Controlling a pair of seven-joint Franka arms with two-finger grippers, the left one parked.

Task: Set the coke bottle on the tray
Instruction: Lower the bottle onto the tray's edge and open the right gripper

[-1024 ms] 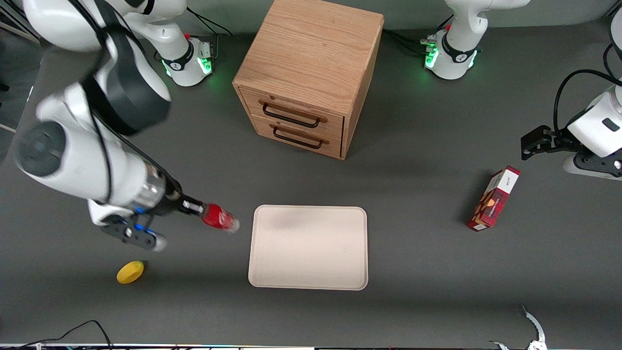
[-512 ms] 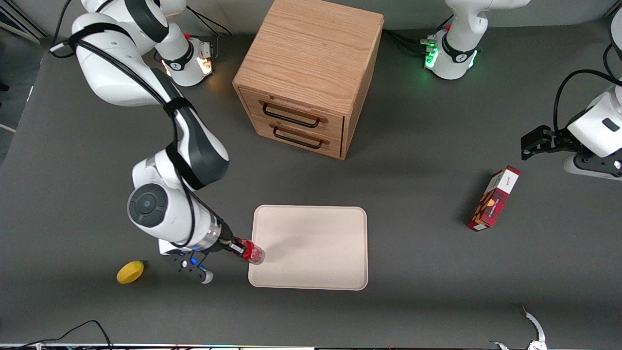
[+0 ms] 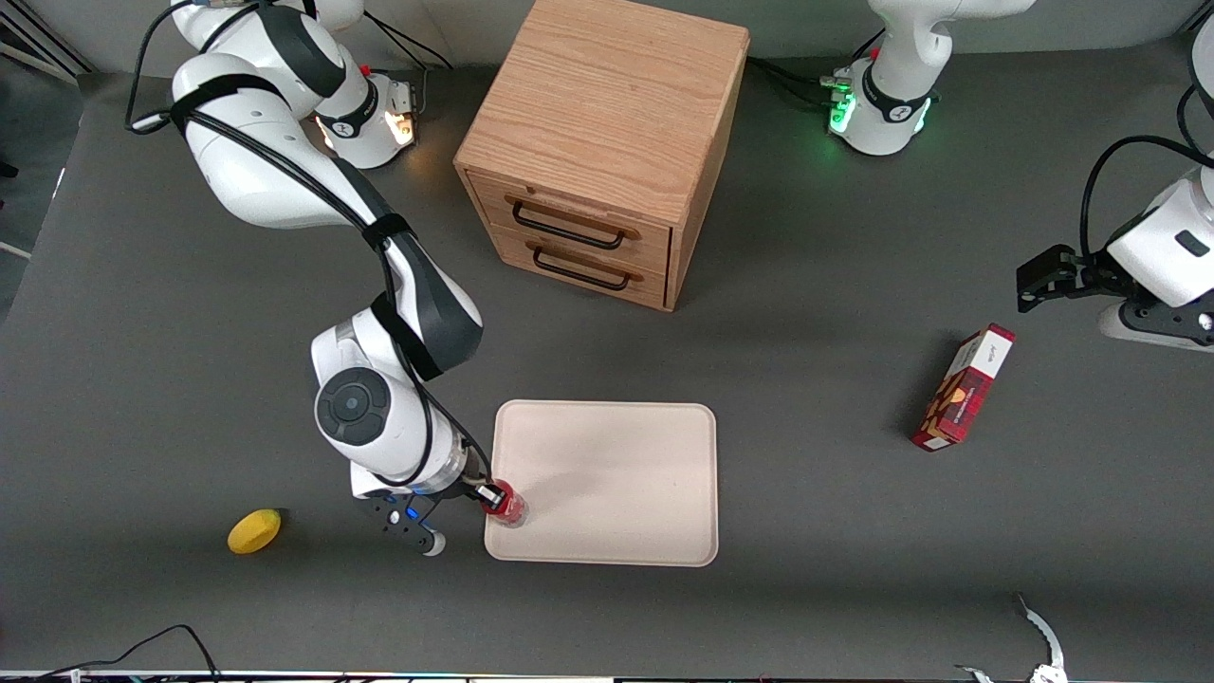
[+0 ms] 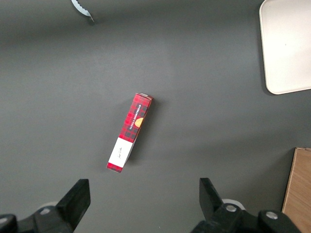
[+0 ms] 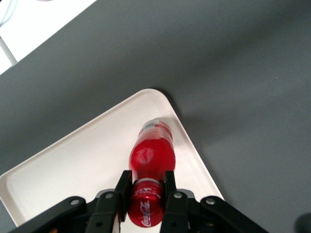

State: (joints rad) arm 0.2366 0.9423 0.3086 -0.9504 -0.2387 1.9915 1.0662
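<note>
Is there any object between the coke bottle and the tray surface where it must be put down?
Nothing visible. The gripper is shut on the coke bottle at its neck, and the bottle is over a corner of the tray, the corner nearest the lemon. The tray surface under it is bare.

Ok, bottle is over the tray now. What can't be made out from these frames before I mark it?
- Contact: neither front nor right wrist view shows whether the coke bottle base touches the tray; the bottle's own body hides it.
- Gripper, shut on the bottle's cap end: fingertips hidden by the bottle in the front view.
- Red box: print too small to read.
</note>
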